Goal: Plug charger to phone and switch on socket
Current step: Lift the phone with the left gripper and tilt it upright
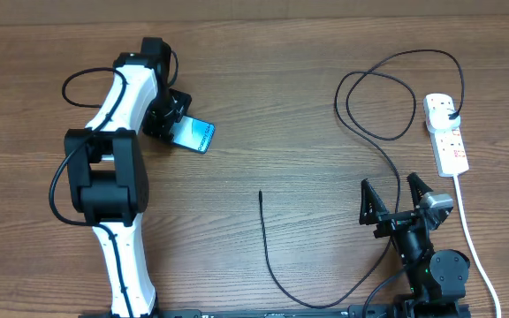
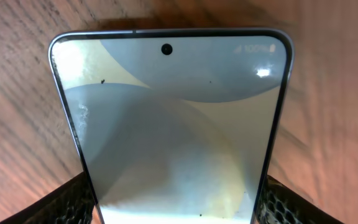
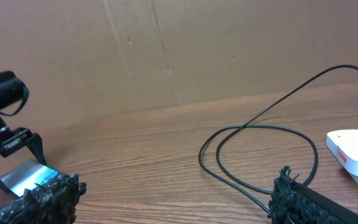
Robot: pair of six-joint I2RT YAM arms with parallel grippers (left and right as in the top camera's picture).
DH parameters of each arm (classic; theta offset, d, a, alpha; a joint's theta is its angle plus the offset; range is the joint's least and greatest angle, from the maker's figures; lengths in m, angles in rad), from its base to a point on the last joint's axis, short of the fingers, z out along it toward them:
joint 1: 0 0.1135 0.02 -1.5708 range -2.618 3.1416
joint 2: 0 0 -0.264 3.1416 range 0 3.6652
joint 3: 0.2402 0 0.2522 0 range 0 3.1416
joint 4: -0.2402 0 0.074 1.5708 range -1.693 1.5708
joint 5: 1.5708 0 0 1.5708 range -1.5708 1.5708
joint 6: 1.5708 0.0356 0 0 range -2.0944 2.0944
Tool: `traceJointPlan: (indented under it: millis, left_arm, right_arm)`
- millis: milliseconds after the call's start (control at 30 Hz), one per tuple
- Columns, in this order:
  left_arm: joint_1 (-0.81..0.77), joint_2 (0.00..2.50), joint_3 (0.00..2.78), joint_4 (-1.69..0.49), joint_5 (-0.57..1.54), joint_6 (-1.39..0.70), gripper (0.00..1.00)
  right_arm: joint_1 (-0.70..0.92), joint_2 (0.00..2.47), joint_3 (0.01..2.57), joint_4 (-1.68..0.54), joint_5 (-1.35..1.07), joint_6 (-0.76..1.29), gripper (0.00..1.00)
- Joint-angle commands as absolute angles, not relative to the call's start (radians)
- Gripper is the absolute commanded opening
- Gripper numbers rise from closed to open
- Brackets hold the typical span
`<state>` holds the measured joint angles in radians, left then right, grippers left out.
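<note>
Overhead view. The charger (image 1: 270,265) lies as one long black line. Its connector tip (image 1: 261,194) rests free on the table (image 1: 263,79), about midway between the left and right edges and somewhat nearer the near edge. The last stretch runs straight from near edge toward far edge, with the tip pointing at the far edge. From there the cable curves along the near edge, rises past the right arm, loops, and ends at the plug (image 1: 450,111), already seated in the socket (image 1: 447,134) toward the far right corner.

The right gripper (image 1: 394,201) stands toward the near right corner, jaws wide apart and empty. The tip lies to its left, well apart, and this arm is the nearer one. The left gripper (image 1: 177,125), toward the far left corner, is clamped across the long sides of the phone (image 1: 194,135), screen lit. The phone's free end, opposite the camera hole, points toward the right edge.

Judgement: the coming pick calls for a leftward reach by the right gripper, jaws straddling the cable across its near-to-far axis.
</note>
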<state>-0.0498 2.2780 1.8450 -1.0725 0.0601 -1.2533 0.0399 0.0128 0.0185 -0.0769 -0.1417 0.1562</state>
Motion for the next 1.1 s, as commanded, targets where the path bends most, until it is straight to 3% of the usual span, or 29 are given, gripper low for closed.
traceJointPlan:
  millis: [0, 200, 1067]
  left_arm:
    - [-0.046, 2.187, 1.877, -1.072, 0.08, -1.234, 0.04]
    - [-0.046, 2.167, 1.877, -1.073, 0.151, -1.233, 0.04]
    - [-0.046, 2.167, 1.877, -1.096, 0.879, -1.173, 0.04]
  right_arm:
    - [0.045, 0.003, 0.009, -0.074, -0.132, 0.149, 1.0]
    - [0.045, 0.003, 0.009, -0.074, -0.132, 0.149, 1.0]
    - [0.045, 0.003, 0.009, -0.074, -0.132, 0.149, 1.0]
